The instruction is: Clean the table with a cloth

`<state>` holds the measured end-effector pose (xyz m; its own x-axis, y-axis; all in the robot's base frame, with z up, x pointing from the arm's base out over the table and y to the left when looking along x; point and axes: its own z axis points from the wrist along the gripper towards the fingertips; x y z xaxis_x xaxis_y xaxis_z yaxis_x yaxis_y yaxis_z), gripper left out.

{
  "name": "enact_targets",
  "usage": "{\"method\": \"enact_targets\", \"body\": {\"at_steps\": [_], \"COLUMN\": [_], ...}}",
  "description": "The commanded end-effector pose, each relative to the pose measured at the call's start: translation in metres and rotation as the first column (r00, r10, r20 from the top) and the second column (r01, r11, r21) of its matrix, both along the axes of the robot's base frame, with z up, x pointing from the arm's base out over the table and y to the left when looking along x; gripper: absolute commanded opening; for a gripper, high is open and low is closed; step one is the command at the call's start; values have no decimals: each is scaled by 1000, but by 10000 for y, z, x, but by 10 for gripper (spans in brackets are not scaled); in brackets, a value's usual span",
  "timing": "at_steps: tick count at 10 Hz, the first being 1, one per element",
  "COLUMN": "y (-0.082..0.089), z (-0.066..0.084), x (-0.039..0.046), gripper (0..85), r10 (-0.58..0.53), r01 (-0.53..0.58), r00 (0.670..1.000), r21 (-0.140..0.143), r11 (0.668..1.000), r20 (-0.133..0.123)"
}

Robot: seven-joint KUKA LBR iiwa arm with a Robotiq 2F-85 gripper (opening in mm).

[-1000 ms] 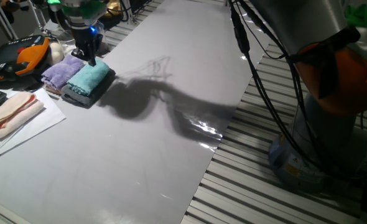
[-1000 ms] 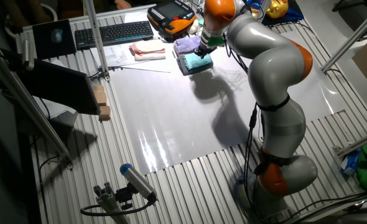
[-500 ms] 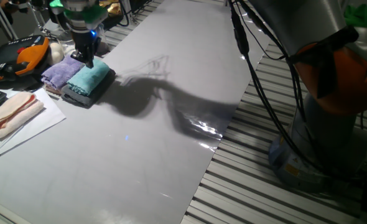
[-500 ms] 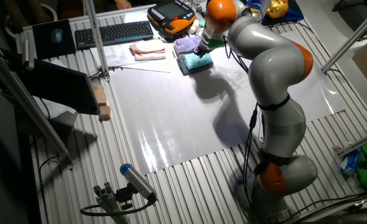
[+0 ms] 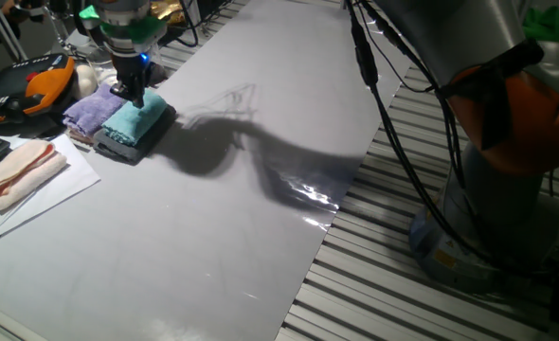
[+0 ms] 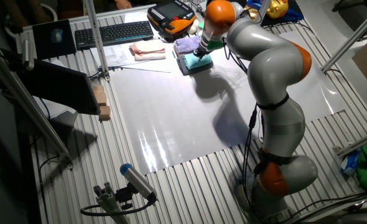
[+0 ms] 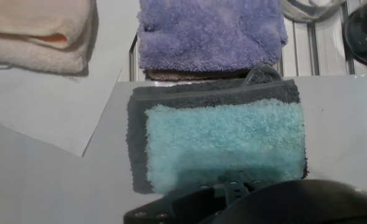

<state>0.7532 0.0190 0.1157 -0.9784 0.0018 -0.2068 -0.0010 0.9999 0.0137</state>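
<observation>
**Gripper over the cloth pile at the pale surface's far edge**

We see the gripper (image 5: 135, 93) hanging directly above the teal cloth (image 5: 135, 117), its tips close to the cloth's top edge. Contact: we cannot tell from either fixed view. In the hand view the fingers are lost behind the dark body of the hand along the bottom edge, so we cannot tell how far the jaws stand apart, nor whether they have hold of anything.

The cloth (image 7: 224, 143) lies flat on a dark grey cloth (image 7: 211, 93), which shows as a border on three sides of it. The pair sits on the glossy pale surface, at its far edge. Just beside them, touching the grey one's edge, lies a lilac cloth (image 7: 209, 32). A peach cloth (image 7: 37, 31) lies further off, on a white sheet (image 5: 47, 194).

From the other fixed view, the arm (image 6: 267, 56) arches over the table from its base on the slatted bench and reaches down to the pile (image 6: 193, 62). A keyboard (image 6: 114, 32) and an orange-and-black pendant (image 6: 170, 14) lie beyond the cloths. The arm's shadow falls across the middle of the table.
</observation>
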Motion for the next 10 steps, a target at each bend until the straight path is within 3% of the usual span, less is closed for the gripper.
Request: {"method": "enact_targets", "body": {"at_steps": [1,4,5,6,7,8,9,10], "y": [10,12,26,42,63,76,82,75], "z": [-4,-33,-37,-45,-46,-42,-40,-40], "x": [4,-2,-6,-18,-40,-54,-58,-54], "gripper": [0,0,170,510,680,680,850,850], "r10": [1,15,1,-17,-37,-38,-40,-39], "r01": [-1,-15,-1,17,37,38,40,40], "r00": [1000,1000,1000,999,998,998,997,996], "r21": [5,5,-1,-1,0,-3,0,-5], "r11": [1000,1000,1000,1000,999,999,999,999], "r20": [-4,-1,25,40,54,57,72,85]}}
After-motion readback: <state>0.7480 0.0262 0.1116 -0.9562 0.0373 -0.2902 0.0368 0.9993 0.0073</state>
